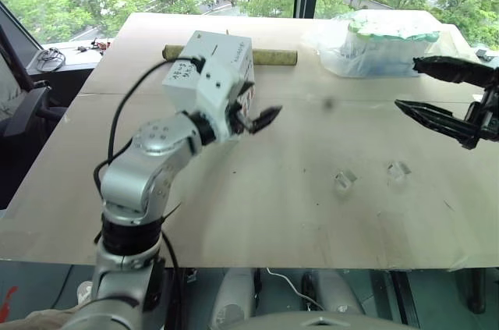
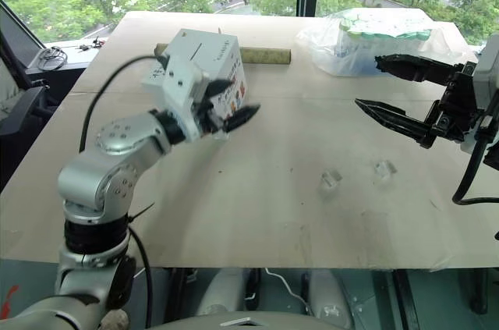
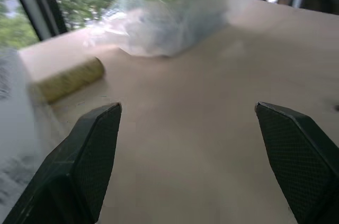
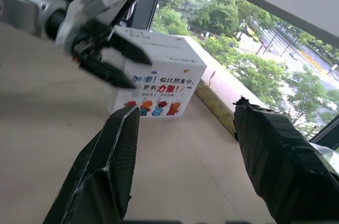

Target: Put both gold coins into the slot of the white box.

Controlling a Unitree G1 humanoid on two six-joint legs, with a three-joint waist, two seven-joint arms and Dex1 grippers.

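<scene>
White box (image 2: pixel 204 65) sits far left; my left gripper (image 2: pixel 231 111) hovers beside it, jaws wide, empty. Right gripper (image 2: pixel 394 90) part open, empty.

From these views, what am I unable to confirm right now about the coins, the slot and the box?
- gold coins: none can be made out on the table or between either gripper's fingers.
- slot: a thin line on the white box top; the left gripper overlaps the box's front.
- Box writing: left wrist view blurs the white box at its edge.

Both eye views look down over the table (image 1: pixel 257 213); wrist views skim it, sharing the white box (image 4: pixel 169 75).
</scene>
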